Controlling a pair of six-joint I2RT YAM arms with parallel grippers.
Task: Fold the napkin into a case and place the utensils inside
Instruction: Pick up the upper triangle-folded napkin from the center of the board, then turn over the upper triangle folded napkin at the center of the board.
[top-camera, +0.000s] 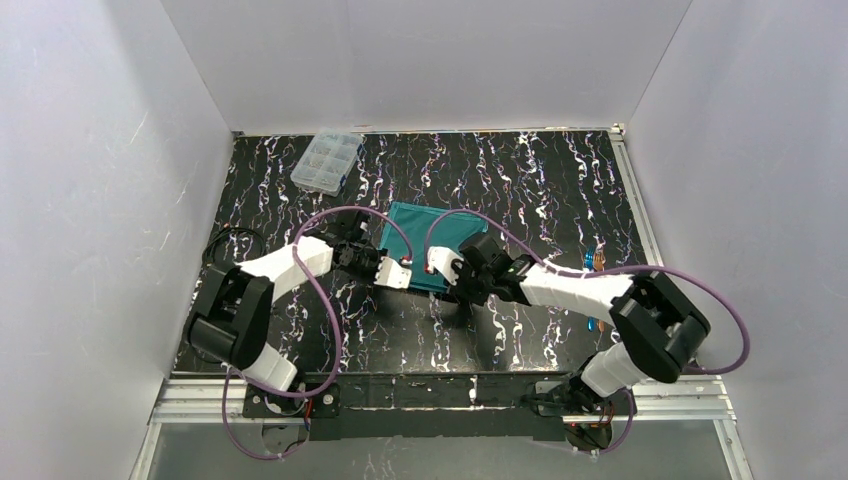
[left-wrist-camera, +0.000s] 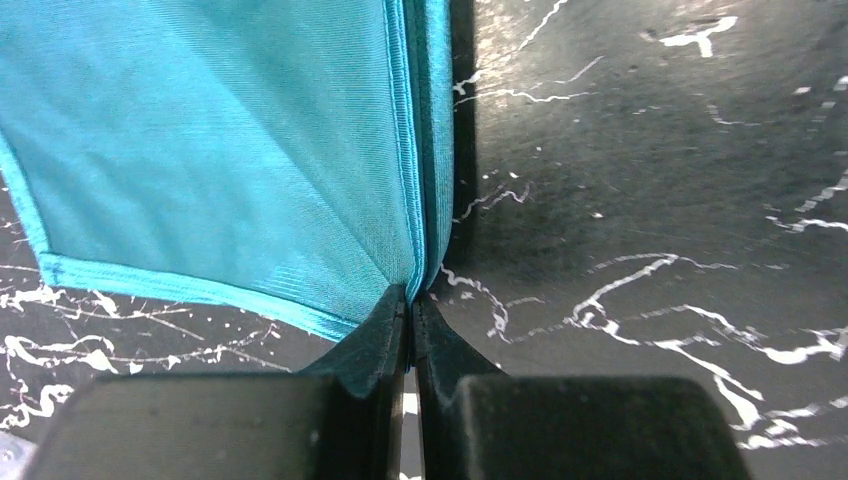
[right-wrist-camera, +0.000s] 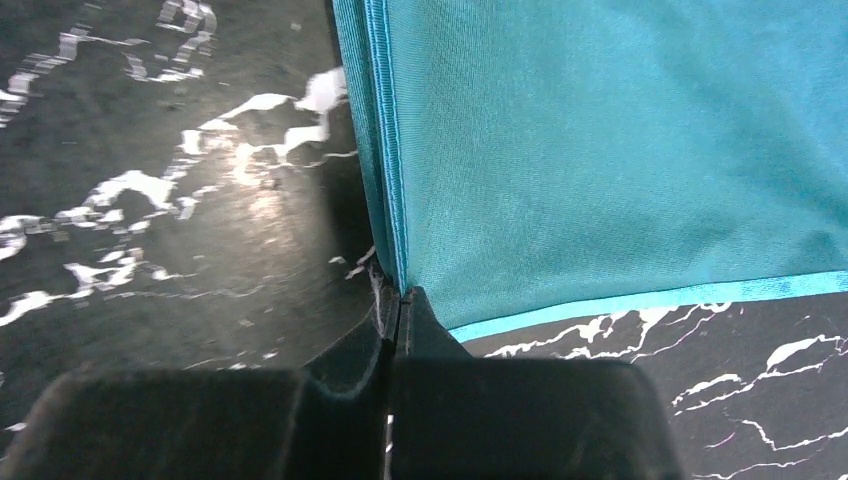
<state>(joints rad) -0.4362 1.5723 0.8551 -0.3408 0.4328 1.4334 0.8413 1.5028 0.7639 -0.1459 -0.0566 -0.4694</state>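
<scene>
The left gripper (left-wrist-camera: 410, 302) and right gripper (right-wrist-camera: 398, 298) each pinch a near napkin (top-camera: 445, 232) corner. The utensils (top-camera: 595, 259) are barely visible beyond the right arm (top-camera: 570, 285).

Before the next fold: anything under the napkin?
Only the black table shows around the napkin; at both pinched corners a second cloth layer lies beneath. Whatever is under its middle is covered.

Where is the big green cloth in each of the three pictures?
Top view: the napkin lies in the middle of the picture.
Left wrist view: it fills the upper left, its corner pinched by the left gripper.
Right wrist view: it fills the upper right, its corner pinched by the right gripper.
Shared landmark: the black table with white streaks, under the cloth in all three.
</scene>
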